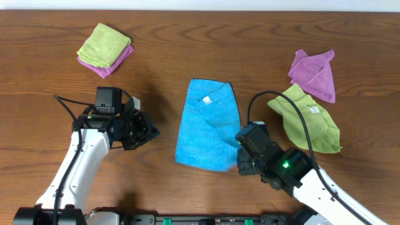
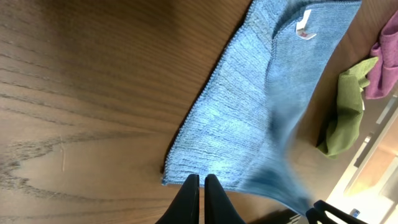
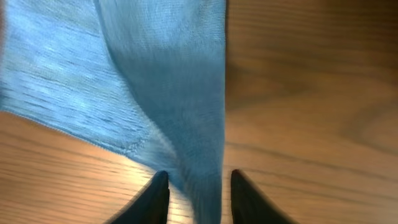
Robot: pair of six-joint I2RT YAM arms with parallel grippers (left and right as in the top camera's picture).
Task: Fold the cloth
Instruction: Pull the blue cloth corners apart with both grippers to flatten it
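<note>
Overhead looks straight down on the whole tabletop [image 1: 37, 37]; both wrist views sit low and close, sharing the blue cloth [image 1: 208, 125].

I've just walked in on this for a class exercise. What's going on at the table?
Two robot arms are folding a sky-blue microfibre towel on a wooden table. The towel looks doubled over, with its white tag facing up. The right tool has the towel's near right corner between its fingers, and that corner looks lifted off the wood. The left tool is shut and empty, beside the towel's left edge without touching it. Lime-green cloths and purple cloths lie off to the sides.
</note>
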